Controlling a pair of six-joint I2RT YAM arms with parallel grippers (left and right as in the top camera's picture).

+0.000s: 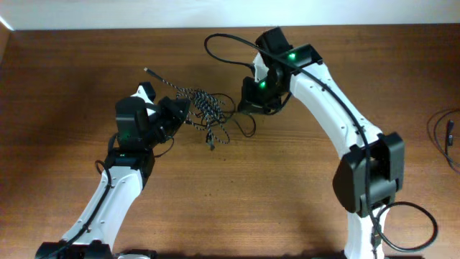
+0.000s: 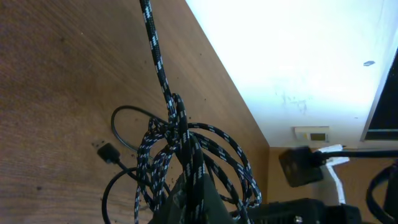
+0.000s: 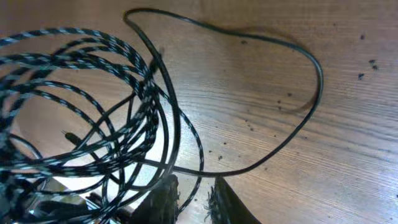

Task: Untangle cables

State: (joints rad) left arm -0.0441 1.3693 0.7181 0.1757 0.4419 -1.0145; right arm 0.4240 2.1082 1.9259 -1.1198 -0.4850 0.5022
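Left gripper (image 2: pixel 194 179): the fingers stand narrow, closed on a bunch of strands of the braided cable (image 2: pixel 158 62). Ahead of the fingertips the strands gather into a knot, and a single braided run goes on straight from that knot, away from the fingers. Loops of the same cable hang to either side of the fingers. A thin black cable (image 2: pixel 124 112) curves beyond the loops on the table (image 2: pixel 50 74), and its USB plug (image 2: pixel 107 151) lies flat beside them.

Right gripper (image 3: pixel 194 186): the fingers (image 3: pixel 227 200) stand a narrow gap apart. One thin black strand drops into that gap; whether the pads press on it cannot be told. The thin black cable (image 3: pixel 311 68) runs in one wide open loop ahead of the fingertips, lying on the wood. The braided cable (image 3: pixel 93 74) is stacked in several overlapping coils ahead and to one side of the fingers.

From overhead, the tangle (image 1: pixel 207 111) sits between the left gripper (image 1: pixel 176 108) and the right gripper (image 1: pixel 248 101), touching only the left fingertips
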